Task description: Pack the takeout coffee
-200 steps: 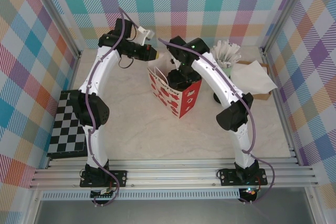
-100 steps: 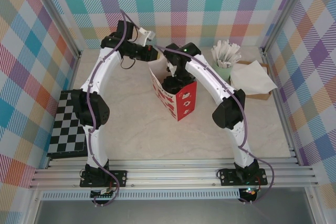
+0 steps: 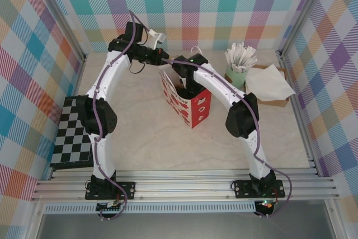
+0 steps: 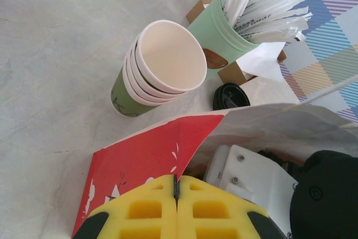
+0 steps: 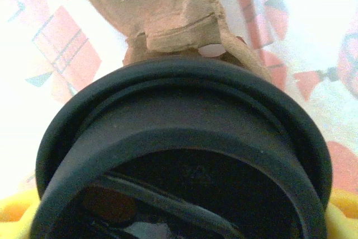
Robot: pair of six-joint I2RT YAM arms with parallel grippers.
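The takeout coffee's round black lid (image 5: 184, 155) looms close in the right wrist view. It is deep inside the red paper bag (image 3: 193, 104), above the bag's folded brown bottom (image 5: 168, 9). My right gripper (image 3: 189, 84) reaches down into the bag and holds the cup; yellow fingertips (image 5: 342, 205) show at the lid's sides. The cup's body is hidden. My left gripper (image 4: 177, 186) is shut on the bag's (image 4: 145, 155) red rim at the back left, and from above this left gripper (image 3: 163, 55) sits at the bag's far corner.
A stack of lidless cream-and-green cups (image 4: 162, 68) stands to the right of the bag, with a mint-green pot of white sachets (image 4: 229, 26) and a loose black lid (image 4: 230, 96) beside it. White napkins on a brown box (image 3: 268, 82) lie at the right. A checkerboard mat (image 3: 72, 132) lies at the left.
My right gripper has moved down into the bag with the cup. The bag has shifted slightly. The left gripper has kept its hold on the rim.
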